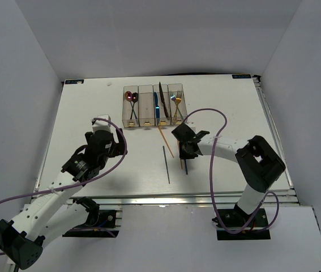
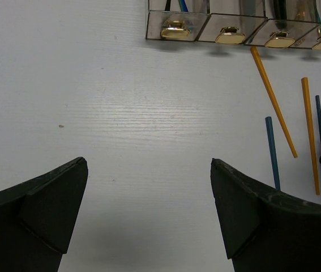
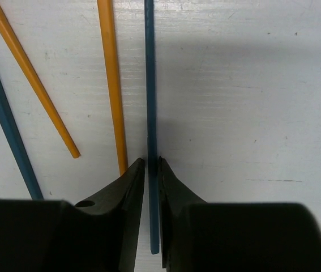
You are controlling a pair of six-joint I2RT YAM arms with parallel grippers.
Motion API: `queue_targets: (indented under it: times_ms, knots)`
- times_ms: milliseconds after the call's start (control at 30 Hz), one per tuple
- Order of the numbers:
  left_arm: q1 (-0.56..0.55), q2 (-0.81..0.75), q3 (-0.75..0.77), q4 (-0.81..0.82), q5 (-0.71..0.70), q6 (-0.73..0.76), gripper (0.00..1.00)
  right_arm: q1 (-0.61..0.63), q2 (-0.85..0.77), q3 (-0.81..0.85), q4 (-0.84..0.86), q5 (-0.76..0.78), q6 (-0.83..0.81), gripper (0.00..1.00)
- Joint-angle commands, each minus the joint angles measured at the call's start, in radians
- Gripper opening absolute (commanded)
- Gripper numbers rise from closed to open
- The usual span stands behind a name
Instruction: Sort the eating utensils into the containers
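Right gripper [image 3: 152, 164] pinches one blue chopstick [image 3: 150, 85] between nearly closed fingers. Left gripper [image 2: 149, 164] hovers wide open over the white table [image 1: 92, 113]. The chopstick lies flat, near the clear bins [image 1: 146, 113], beside two orange chopsticks [image 3: 112, 85] and a second blue chopstick [image 3: 7, 124].

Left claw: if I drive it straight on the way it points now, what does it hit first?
Probably bare white tabletop, short of the row of clear plastic bins. The open left claw has nothing between it and that spot, though depth is unclear.
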State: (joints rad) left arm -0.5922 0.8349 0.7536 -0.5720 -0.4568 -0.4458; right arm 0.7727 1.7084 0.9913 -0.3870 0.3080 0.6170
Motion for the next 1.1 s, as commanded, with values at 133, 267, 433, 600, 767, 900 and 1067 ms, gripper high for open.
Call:
queue_targets:
  times_ms: [133,267,433,600,767,900,1067]
  knots:
    - [-0.008,0.0,0.001,0.008,0.032,-0.005,0.98,-0.001,0.031,-0.01,-0.024,-0.001,-0.019,0.0]
    - [-0.008,0.052,0.044,0.026,0.145,-0.121,0.98,-0.003,-0.029,-0.02,-0.039,-0.001,-0.023,0.0]
    - [-0.033,0.09,-0.092,0.582,0.644,-0.417,0.98,-0.001,-0.258,-0.051,0.009,-0.068,-0.036,0.0]
    - [-0.164,0.185,-0.154,0.906,0.627,-0.527,0.98,-0.003,-0.452,-0.157,0.313,-0.366,-0.025,0.0]
    - [-0.27,0.292,-0.085,0.877,0.491,-0.51,0.96,0.005,-0.507,-0.16,0.413,-0.495,0.018,0.0]
    - [-0.29,0.303,-0.062,0.833,0.414,-0.487,0.91,0.011,-0.53,-0.158,0.43,-0.517,0.027,0.0]
    - [-0.291,0.293,-0.042,0.75,0.351,-0.452,0.82,0.016,-0.54,-0.158,0.416,-0.491,0.023,0.0]
